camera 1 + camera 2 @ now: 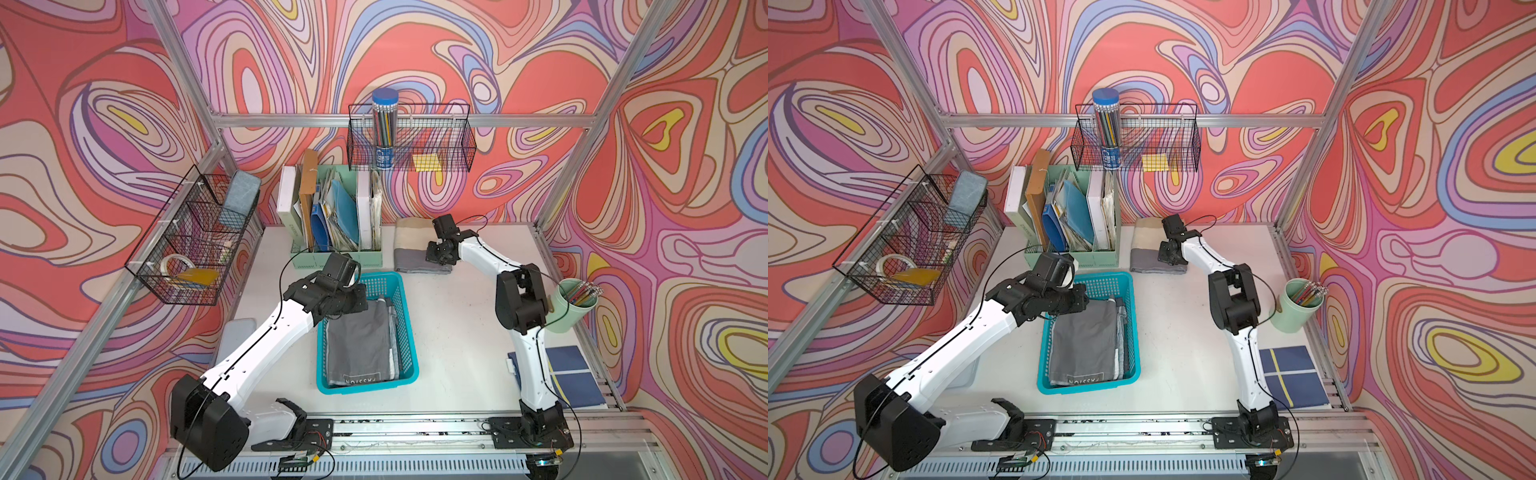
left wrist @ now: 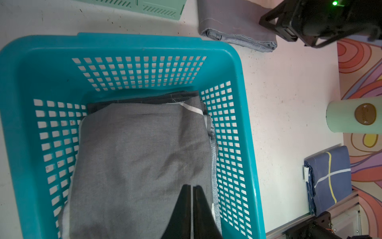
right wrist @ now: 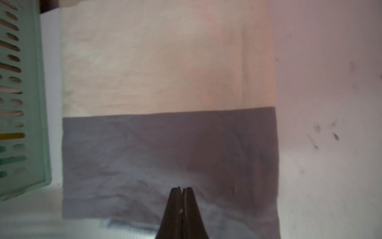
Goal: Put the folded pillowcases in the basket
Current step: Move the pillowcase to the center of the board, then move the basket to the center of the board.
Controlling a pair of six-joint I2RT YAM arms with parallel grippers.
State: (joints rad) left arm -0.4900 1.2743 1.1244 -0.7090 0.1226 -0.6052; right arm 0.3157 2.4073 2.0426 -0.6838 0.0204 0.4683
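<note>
The turquoise basket (image 1: 411, 332) (image 1: 1136, 332) (image 2: 124, 44) stands mid-table with folded grey cloth (image 1: 357, 345) (image 2: 140, 149) lying in it. My left gripper (image 1: 368, 305) (image 1: 1086, 305) (image 2: 192, 186) hangs shut well above that cloth at the basket's far end, with nothing between its fingers. A folded pillowcase (image 1: 409, 249) (image 1: 1144, 259) (image 3: 165, 134), grey in front and cream behind, lies flat at the back of the table. My right gripper (image 1: 432, 257) (image 1: 1163, 255) (image 3: 182, 188) is shut at the middle of its grey part, tips down on the fabric. No fold shows between them.
A green file organiser (image 1: 332, 216) stands behind the basket, left of the pillowcase. Black wire baskets hang on the left wall (image 1: 195, 241) and back wall (image 1: 411, 137). A green pencil cup (image 1: 571, 305) and a folded blue cloth (image 1: 569, 374) sit at the right.
</note>
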